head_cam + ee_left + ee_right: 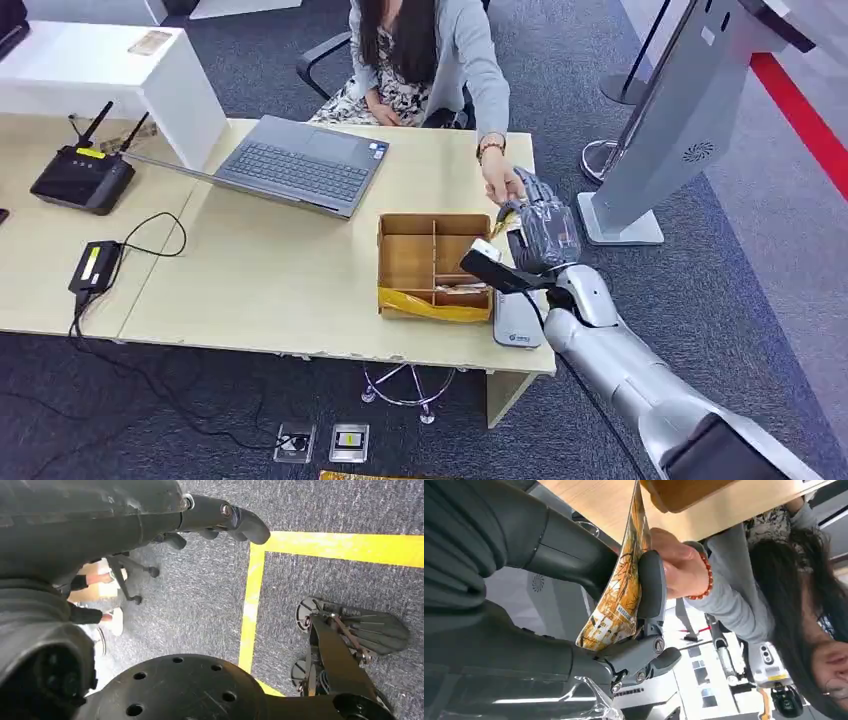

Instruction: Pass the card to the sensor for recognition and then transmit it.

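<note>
Right hand [574,610] pinches the card [616,595] beyond the box [435,262], person's hand [679,567] also gripping: late release risks bending or dropping; left hand [220,517] hangs empty, fingers open.

Office corner with a pale wooden desk on dark grey carpet

The light wooden table [280,280] stands on grey carpet [720,300] crossed by a red stripe [800,110] at the far right; in the left wrist view yellow tape lines [250,605] mark the same carpet. A white cabinet [110,70] sits at the desk's far left corner. A black office chair [320,60] stands behind the desk, and a chrome base [405,385] shows beneath it. A grey slanted kiosk stand [680,120] rises just beside the desk's right end, with stanchion bases [625,90] beyond. Two floor sockets [322,442] lie near the front edge
</note>
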### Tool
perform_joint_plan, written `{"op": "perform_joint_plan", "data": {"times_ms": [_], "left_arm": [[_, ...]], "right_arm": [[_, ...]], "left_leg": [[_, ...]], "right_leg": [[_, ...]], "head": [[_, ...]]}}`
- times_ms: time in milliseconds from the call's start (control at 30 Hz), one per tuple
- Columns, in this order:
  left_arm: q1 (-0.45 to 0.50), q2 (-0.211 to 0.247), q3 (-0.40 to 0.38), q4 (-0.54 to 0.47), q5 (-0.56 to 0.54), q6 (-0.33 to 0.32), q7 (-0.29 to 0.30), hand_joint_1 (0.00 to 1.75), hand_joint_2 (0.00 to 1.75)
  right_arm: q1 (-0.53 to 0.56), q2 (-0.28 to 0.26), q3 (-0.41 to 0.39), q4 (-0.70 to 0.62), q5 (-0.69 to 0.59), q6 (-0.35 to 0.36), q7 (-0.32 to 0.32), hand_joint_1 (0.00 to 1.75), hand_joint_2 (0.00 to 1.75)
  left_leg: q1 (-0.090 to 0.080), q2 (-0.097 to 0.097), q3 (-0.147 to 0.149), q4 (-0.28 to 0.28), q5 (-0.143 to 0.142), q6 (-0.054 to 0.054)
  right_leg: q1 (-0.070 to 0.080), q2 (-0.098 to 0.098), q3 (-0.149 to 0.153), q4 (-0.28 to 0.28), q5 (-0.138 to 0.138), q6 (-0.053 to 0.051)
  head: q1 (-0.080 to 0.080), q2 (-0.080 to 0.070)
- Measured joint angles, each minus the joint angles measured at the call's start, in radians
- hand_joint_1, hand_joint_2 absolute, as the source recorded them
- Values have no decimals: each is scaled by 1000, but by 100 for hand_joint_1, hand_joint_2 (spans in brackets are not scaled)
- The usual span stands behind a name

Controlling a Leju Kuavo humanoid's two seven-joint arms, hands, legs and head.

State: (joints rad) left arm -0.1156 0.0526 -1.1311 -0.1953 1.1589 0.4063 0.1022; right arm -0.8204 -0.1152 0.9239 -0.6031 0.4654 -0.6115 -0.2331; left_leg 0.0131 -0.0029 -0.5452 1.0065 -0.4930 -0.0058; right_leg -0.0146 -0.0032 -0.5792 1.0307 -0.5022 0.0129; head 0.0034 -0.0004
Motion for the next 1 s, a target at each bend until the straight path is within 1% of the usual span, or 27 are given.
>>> {"op": "perform_joint_plan", "data": {"times_ms": [133, 300, 433, 500, 700, 1000], "left_arm": [[0, 1, 0, 0, 6, 3, -1, 0, 0], [1, 2, 0, 0, 19, 5, -3, 0, 0], [1, 3, 0, 0, 21, 6, -1, 0, 0], [2, 4, 0, 0, 22, 10, 3, 0, 0], [3, 8, 0, 0, 25, 14, -15, 0, 0], [3, 8, 0, 0, 22, 15, -19, 0, 0]], "right_arm": [[6, -4, -8, 6, -27, -23, -10, 175, 175], [34, -34, -27, 8, -63, -28, -9, 175, 175], [51, -60, -45, 8, -75, -16, 12, 175, 175], [67, -81, -49, 8, -87, -2, 20, 175, 175], [116, -116, -50, 5, -106, 1, 10, 175, 175], [197, -155, -48, -57, -130, -21, 54, 175, 175]], "left_leg": [[0, 0, 1, 0, 0, 0], [0, 0, 0, 0, 0, 0], [0, 0, 1, 0, 0, 0], [0, 0, 0, 0, 0, 0], [0, 0, 0, 0, 0, 0], [0, 0, 0, 0, 0, 0]], "right_leg": [[0, 1, 0, 0, 0, 0], [0, 1, 0, 0, 0, 0], [0, 1, 0, 0, 0, 0], [0, 1, 0, 0, 0, 0], [0, 1, 0, 0, 0, 0], [0, 1, 0, 0, 0, 0]], "head": [[0, 0], [0, 0], [0, 0], [0, 0], [0, 0], [0, 0]]}}
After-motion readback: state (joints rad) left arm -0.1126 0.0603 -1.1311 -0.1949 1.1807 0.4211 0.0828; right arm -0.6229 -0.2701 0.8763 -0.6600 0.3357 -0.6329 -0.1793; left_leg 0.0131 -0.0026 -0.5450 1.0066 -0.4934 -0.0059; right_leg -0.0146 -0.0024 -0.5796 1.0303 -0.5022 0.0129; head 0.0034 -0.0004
